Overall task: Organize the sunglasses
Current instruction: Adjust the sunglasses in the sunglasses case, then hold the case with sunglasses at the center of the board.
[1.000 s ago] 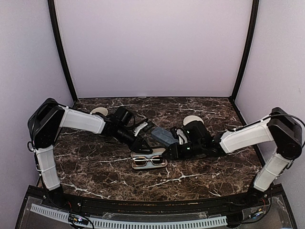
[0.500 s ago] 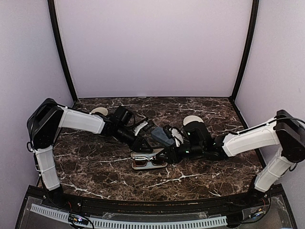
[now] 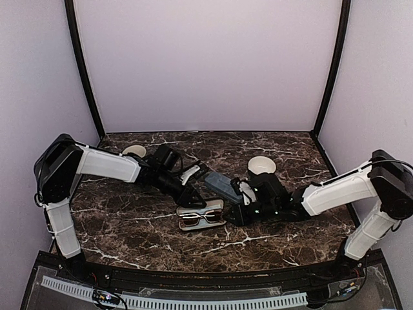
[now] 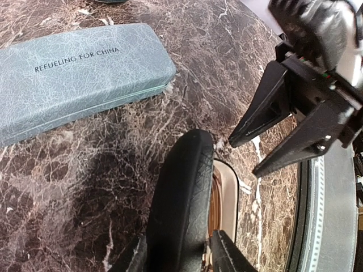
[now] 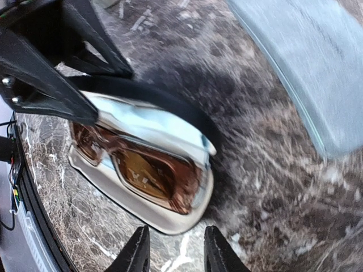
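The left arm (image 3: 106, 165) and right arm (image 3: 335, 192) have white shells behind black wrists, rounded black joints and thin black cables farthest from the hands. The fingers (image 5: 136, 252) are black tapered wedges.

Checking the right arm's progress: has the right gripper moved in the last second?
Yes. The right gripper has pulled back toward the table's near edge, away from the white disc behind it.

A robot lab's test booth, plain lilac wall panels (image 3: 206, 64) closed three sides, black corner posts (image 3: 82, 71) framed them, my left arm (image 3: 110, 163) and my right arm (image 3: 335, 187) were bolted to a marble-patterned table (image 3: 129, 226), a slotted white cable strip (image 3: 193, 300) ran along the front.
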